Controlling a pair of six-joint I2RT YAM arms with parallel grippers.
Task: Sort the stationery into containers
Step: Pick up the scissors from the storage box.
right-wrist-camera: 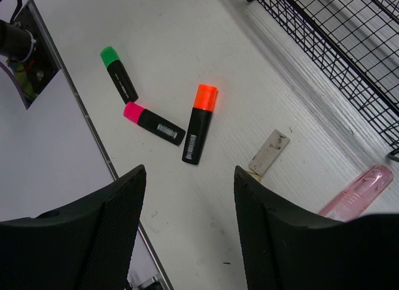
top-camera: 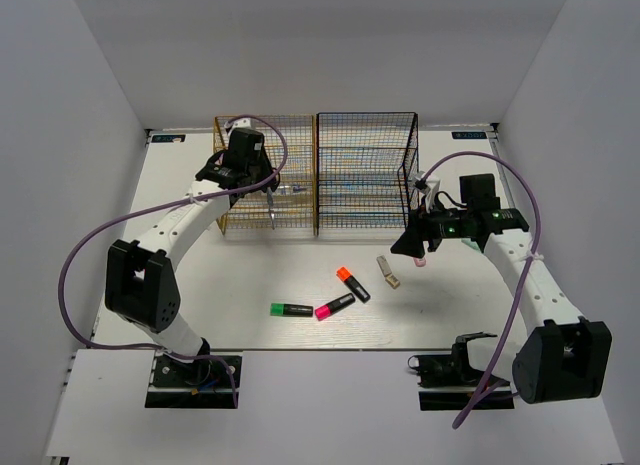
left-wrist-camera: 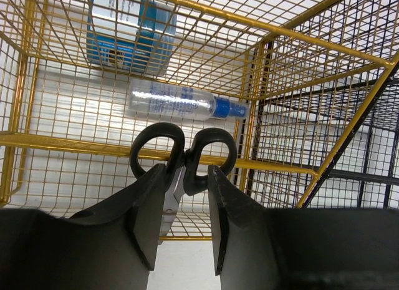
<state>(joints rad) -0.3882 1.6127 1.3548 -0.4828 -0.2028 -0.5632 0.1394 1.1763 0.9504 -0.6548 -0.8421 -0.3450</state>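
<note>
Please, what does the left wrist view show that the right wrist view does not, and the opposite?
Only the left wrist view: black-handled scissors between the fingers of the left hand, the golden rack, and behind its mesh a clear bottle with a blue cap and a blue tub.
Only the right wrist view: highlighters with green, pink and orange ends, a beige piece and a pink piece.
Both: the black rack and the white table.
</note>
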